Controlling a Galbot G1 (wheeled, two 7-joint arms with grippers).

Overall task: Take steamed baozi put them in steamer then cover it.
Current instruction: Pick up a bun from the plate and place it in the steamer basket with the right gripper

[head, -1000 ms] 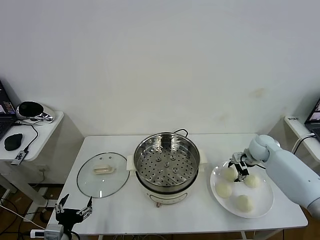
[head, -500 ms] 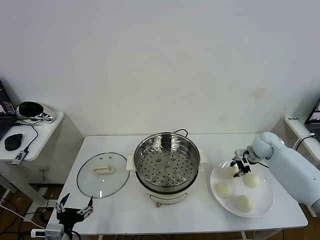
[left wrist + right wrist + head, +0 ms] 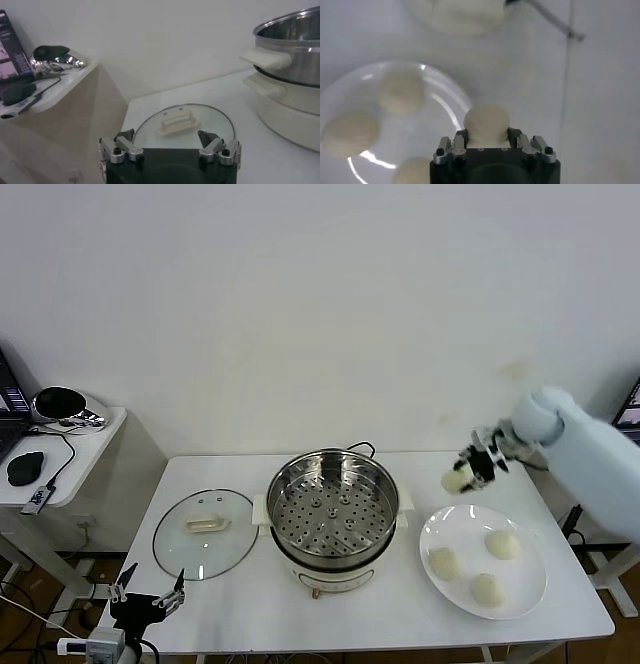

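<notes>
- Right gripper (image 3: 470, 471): mine, raised above the table beyond the plate's far rim, fingers closed narrow on one baozi (image 3: 456, 481). The wrist view shows that bun (image 3: 487, 121) pinched between the two fingers, with the plate below it.
- Held baozi: round, cream-white, clear of the plate, hanging above the table just beyond the plate's far-left rim.
- Plate (image 3: 530, 589): flat, white, on the table to my right of the steamer. It carries three baozi: one toward the near left (image 3: 445, 563), one at the near edge (image 3: 488, 589), one toward the far right (image 3: 503, 544).
- Steamer (image 3: 333, 519): shiny steel pot on a cream base, mid-table, uncovered. The perforated tray inside has no buns on it.
- Cover (image 3: 206, 532): clear glass with a metal rim, lying flat on the table just left of the steamer, cream bar handle up.
- Left gripper (image 3: 146, 602): mine, low at the near left corner of the table, fingers spread wide, holding nothing. Its wrist view looks across at the cover (image 3: 183, 125) and the steamer's side handle (image 3: 265, 58).
- Side table (image 3: 70, 474): off to the left, carrying a mouse (image 3: 25, 467), a cable and a dark rounded object.
</notes>
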